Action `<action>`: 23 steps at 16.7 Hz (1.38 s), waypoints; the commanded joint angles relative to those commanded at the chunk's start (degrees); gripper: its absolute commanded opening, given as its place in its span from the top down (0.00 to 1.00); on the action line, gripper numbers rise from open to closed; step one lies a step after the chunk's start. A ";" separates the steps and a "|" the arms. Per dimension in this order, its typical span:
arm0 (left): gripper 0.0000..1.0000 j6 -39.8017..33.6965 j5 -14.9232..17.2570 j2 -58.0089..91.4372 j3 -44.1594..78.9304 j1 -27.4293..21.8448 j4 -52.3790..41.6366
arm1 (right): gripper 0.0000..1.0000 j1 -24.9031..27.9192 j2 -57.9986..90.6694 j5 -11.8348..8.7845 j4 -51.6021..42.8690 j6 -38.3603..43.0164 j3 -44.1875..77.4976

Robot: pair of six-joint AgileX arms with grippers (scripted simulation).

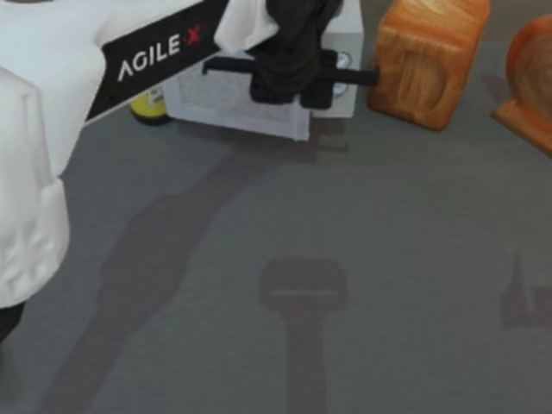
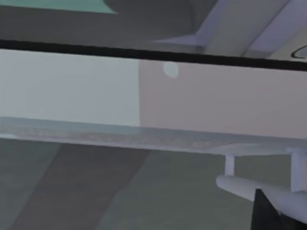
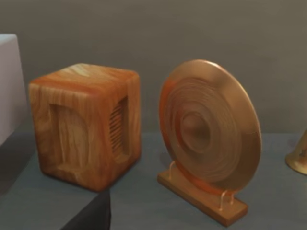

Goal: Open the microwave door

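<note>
White "AGILEX" lettering along left arm (image 1: 147, 65)

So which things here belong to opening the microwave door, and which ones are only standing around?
For the job:
- microwave
- microwave door, already swung a little outward
- left claw, at the door's handle edge

Just standing about:
- orange wooden block
- wooden disc on a stand
- yellow object behind the left arm
- small brass object

The right arm is out of view except for a fingertip.

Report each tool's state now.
Left tool: at the microwave door handle, open or shut cannot be told.
Right tool: only a fingertip in view, holding nothing visible.
</note>
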 joint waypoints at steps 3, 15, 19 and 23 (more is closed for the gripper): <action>1.00 0.00 0.00 0.00 0.00 0.00 0.00 | 0.00 0.00 0.00 0.00 0.00 0.00 0.00; 1.00 0.00 0.00 0.00 0.00 0.00 0.00 | 0.00 0.00 0.00 0.00 0.00 0.00 0.00; 1.00 -0.24 0.51 0.03 -0.14 -0.51 0.15 | 0.00 0.00 0.00 0.00 0.00 0.00 0.00; 1.00 1.90 1.08 -2.03 -3.32 0.19 1.75 | 0.00 0.00 0.00 0.00 0.00 0.00 0.00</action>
